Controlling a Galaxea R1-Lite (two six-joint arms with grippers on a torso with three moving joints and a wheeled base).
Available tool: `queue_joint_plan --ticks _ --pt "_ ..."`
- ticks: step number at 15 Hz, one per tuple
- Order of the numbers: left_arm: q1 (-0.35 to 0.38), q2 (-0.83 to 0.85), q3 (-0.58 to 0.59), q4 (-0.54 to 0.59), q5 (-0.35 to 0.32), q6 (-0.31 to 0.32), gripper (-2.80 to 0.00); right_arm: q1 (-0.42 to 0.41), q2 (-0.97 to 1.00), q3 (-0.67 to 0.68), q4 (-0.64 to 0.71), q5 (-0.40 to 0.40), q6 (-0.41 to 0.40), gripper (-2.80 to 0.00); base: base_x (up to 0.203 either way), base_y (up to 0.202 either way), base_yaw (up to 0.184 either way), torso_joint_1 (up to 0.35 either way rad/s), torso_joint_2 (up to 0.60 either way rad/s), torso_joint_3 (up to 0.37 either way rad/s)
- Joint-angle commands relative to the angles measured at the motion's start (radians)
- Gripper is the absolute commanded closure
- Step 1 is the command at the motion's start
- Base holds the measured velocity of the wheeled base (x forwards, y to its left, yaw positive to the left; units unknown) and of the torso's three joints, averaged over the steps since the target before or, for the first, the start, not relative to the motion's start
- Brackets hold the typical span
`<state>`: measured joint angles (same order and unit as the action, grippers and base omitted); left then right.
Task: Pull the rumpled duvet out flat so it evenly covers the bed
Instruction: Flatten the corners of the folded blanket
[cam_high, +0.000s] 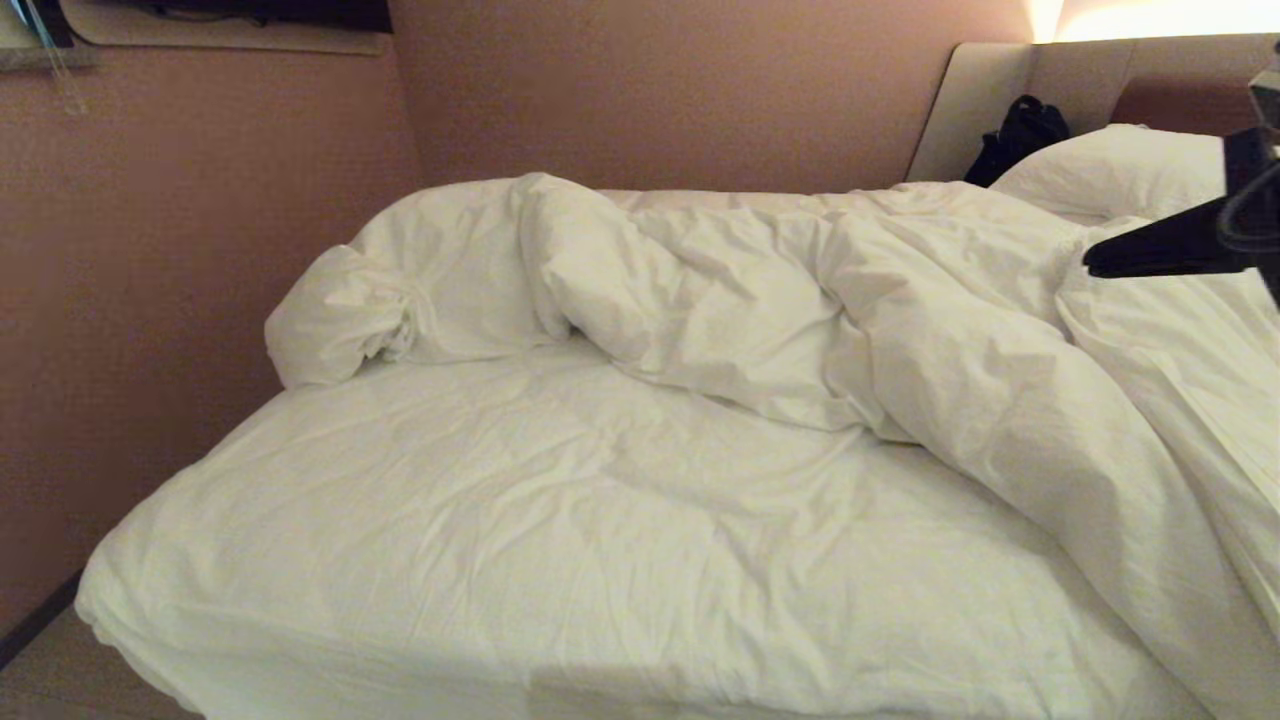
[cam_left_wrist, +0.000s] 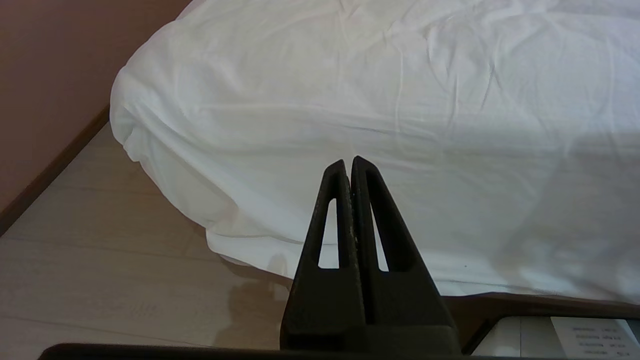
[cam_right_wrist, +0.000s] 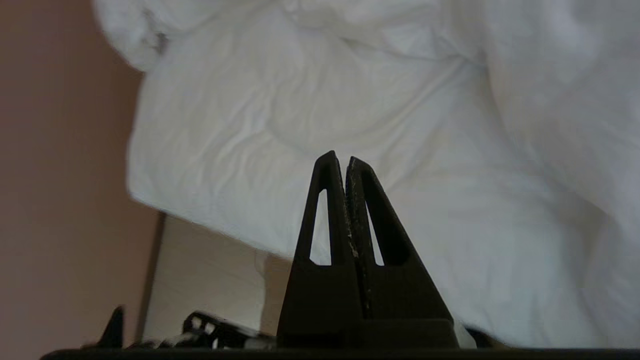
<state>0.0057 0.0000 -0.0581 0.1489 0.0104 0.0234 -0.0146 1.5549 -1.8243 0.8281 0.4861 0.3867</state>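
Duvet, thick rumpled white quilt (cam_high: 800, 310), heaped across the far half of the wide white-sheeted bed (cam_high: 500, 560); right pincer (cam_high: 1090, 262) clenched empty above it must reopen, bite a thick edge fold, pull toward the bare foot; left pincer (cam_left_wrist: 348, 162) clenched, parked low.

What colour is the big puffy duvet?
White. The duvet shows best in the head view, bunched up across the bed.
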Motion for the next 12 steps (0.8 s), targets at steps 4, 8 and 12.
queue_joint_plan --ticks 4,8,12 --pt "0.000 0.000 0.000 0.001 0.000 0.000 0.00 0.116 0.162 -0.003 -0.203 -0.441 0.057 0.00 0.000 0.000 0.000 0.000 0.00 0.000" --pt "0.000 0.000 0.000 0.001 0.000 0.000 0.00 0.124 0.227 -0.002 -0.292 -0.458 0.098 0.00 0.000 0.000 0.000 0.000 0.00 0.000" --pt "0.000 0.000 0.000 0.001 0.000 0.002 0.00 0.126 0.340 -0.001 -0.388 -0.572 0.122 0.00 0.000 0.000 0.000 0.000 0.00 0.000"
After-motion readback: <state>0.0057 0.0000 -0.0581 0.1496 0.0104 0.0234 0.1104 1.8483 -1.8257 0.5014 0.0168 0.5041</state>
